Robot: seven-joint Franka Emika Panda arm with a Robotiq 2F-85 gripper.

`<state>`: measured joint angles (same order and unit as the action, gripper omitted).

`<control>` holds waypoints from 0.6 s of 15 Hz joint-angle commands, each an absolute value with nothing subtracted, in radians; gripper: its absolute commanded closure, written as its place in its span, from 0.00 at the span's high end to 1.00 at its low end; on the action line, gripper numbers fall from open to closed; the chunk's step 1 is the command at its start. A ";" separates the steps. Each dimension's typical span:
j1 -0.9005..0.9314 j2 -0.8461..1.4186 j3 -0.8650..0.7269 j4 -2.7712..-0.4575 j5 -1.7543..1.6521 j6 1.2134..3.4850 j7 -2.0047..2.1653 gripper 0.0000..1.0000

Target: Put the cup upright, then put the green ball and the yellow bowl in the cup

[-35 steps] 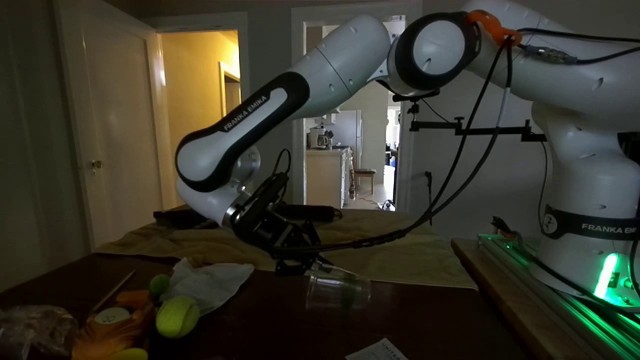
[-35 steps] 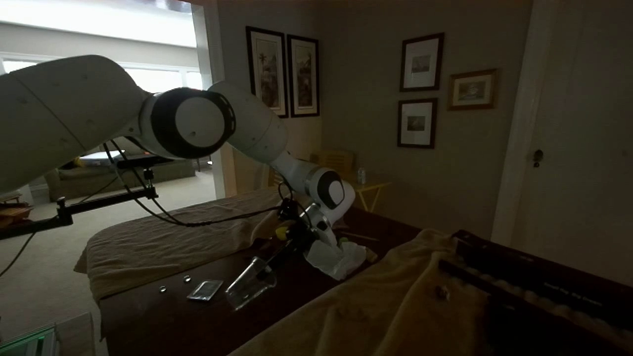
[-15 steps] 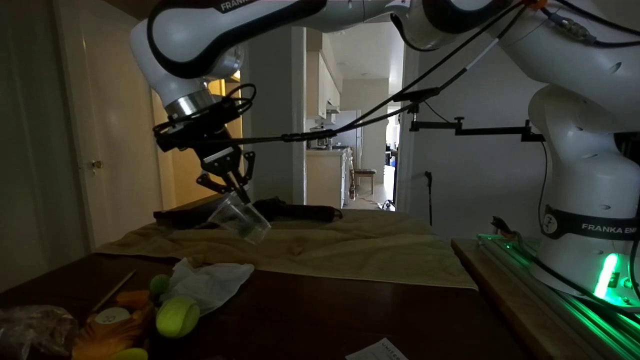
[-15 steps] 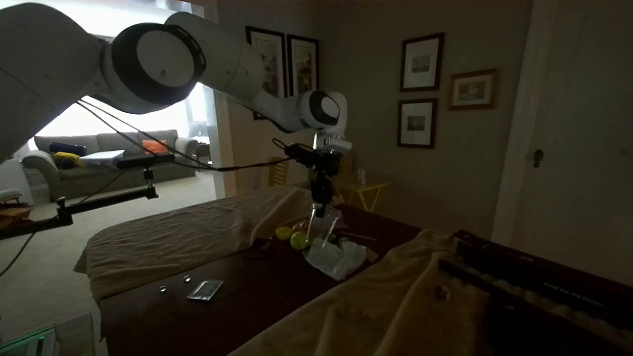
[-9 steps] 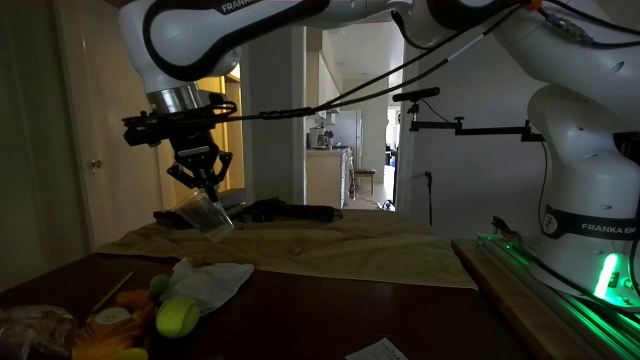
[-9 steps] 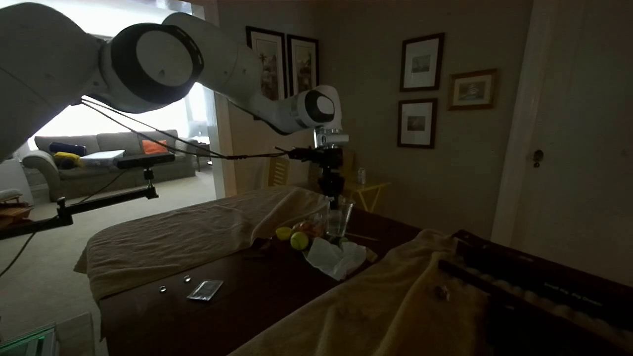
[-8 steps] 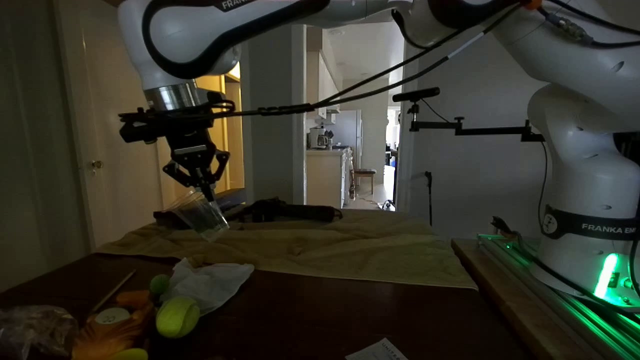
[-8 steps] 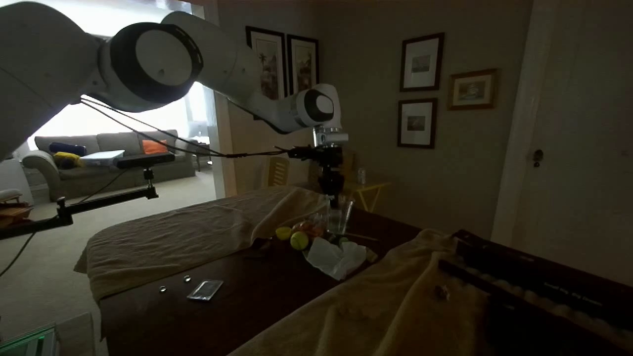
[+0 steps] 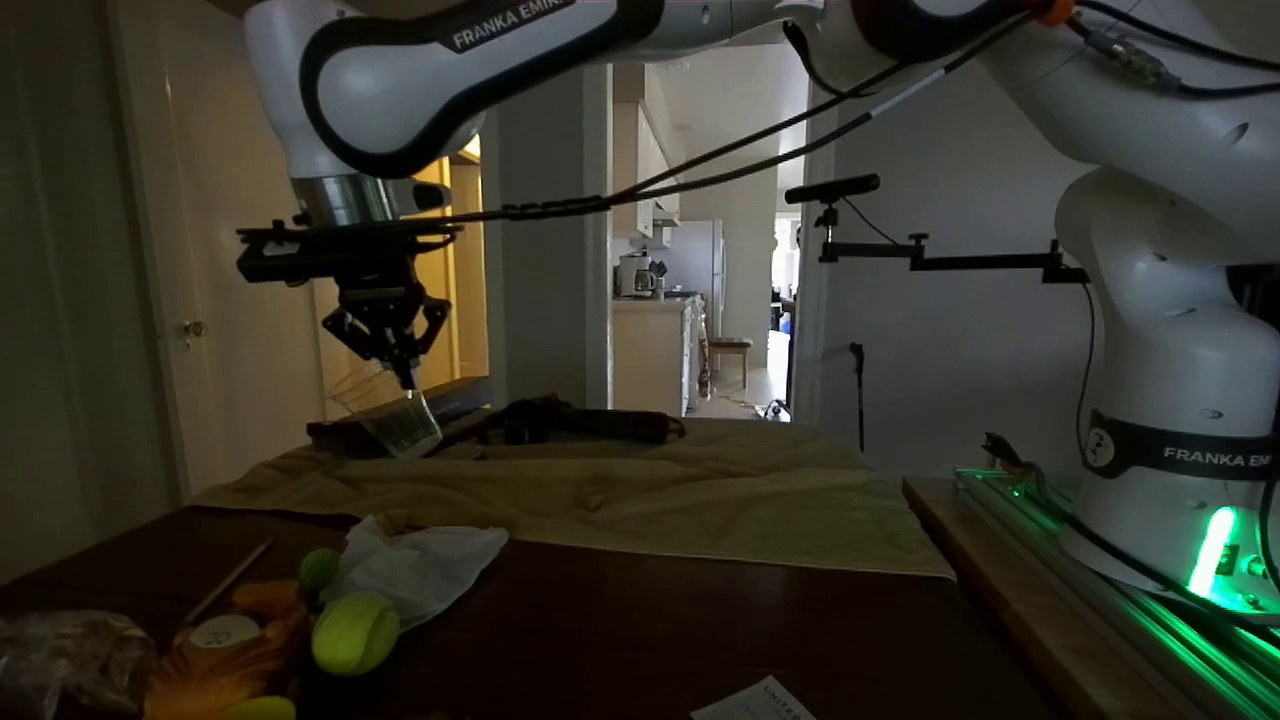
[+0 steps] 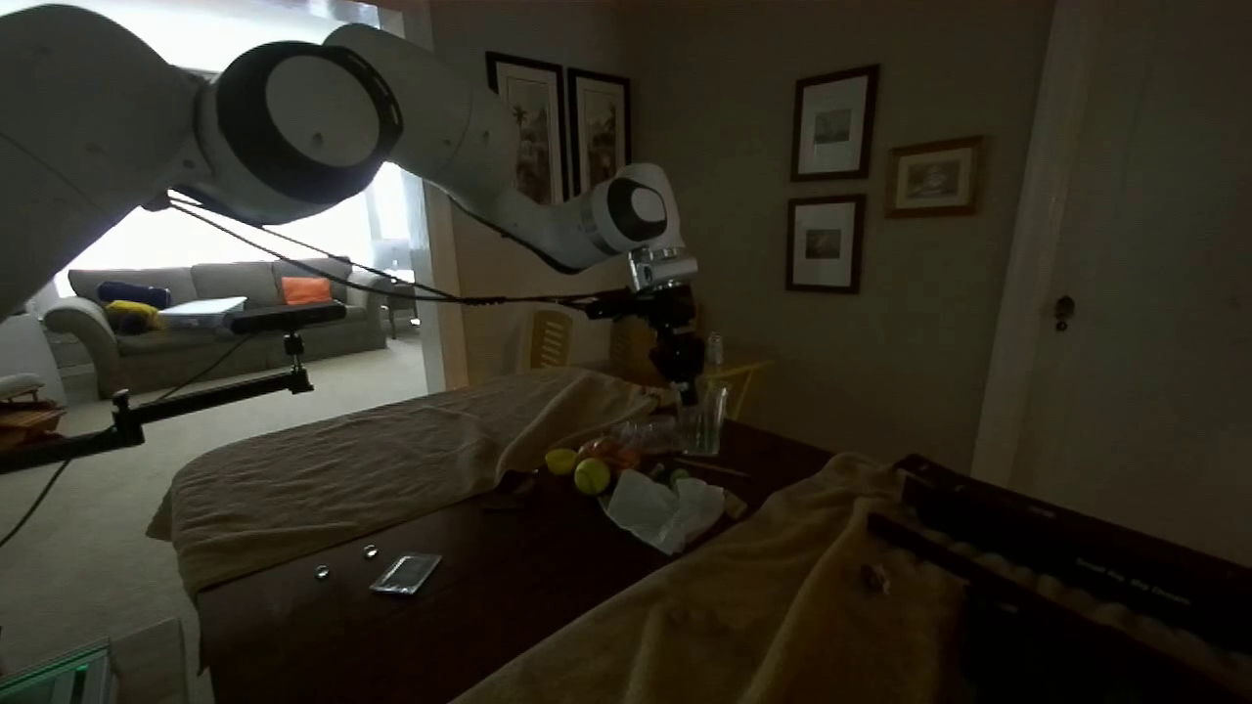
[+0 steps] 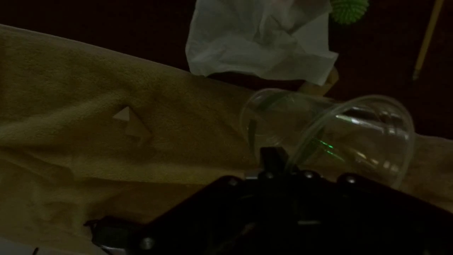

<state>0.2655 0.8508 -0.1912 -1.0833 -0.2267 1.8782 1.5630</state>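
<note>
Above 1 table (image 9: 640, 630), 1 gripper (image 9: 406, 378) holds 1 cup (image 9: 398, 422).

Clear gloss, rough nap

In the wrist view, the cup (image 11: 325, 132), at three o'clock, is clear plastic, smooth and glossy with sharp highlights. The towel (image 11: 88, 148), at nine, is matt cloth with a rough nap. The tissue (image 11: 262, 46), near one, is thin, creased and matt; paper or cloth, it is hard to tell. The green ball (image 11: 348, 10), at half past one, is bristled; the stick (image 11: 428, 39), at two, looks like bare wood.

In an exterior view, the tennis ball (image 9: 355, 635), at half past seven, is fuzzy felt; the bag (image 9: 75, 650), at eight, looks like crinkled plastic; the table (image 9: 600, 640), at six, is smooth; the gripper (image 9: 402, 372), at nine, is matt; the ring (image 9: 345, 200), at ten, is shiny metal.

In an exterior view, the bowl (image 10: 560, 462), at seven, looks like smooth plastic.
</note>
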 commanded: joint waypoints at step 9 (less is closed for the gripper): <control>0.203 0.930 -0.198 -1.057 -0.242 2.219 1.725 0.01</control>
<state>0.2298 0.9095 -0.2128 -1.0817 -0.2559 2.1316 1.7009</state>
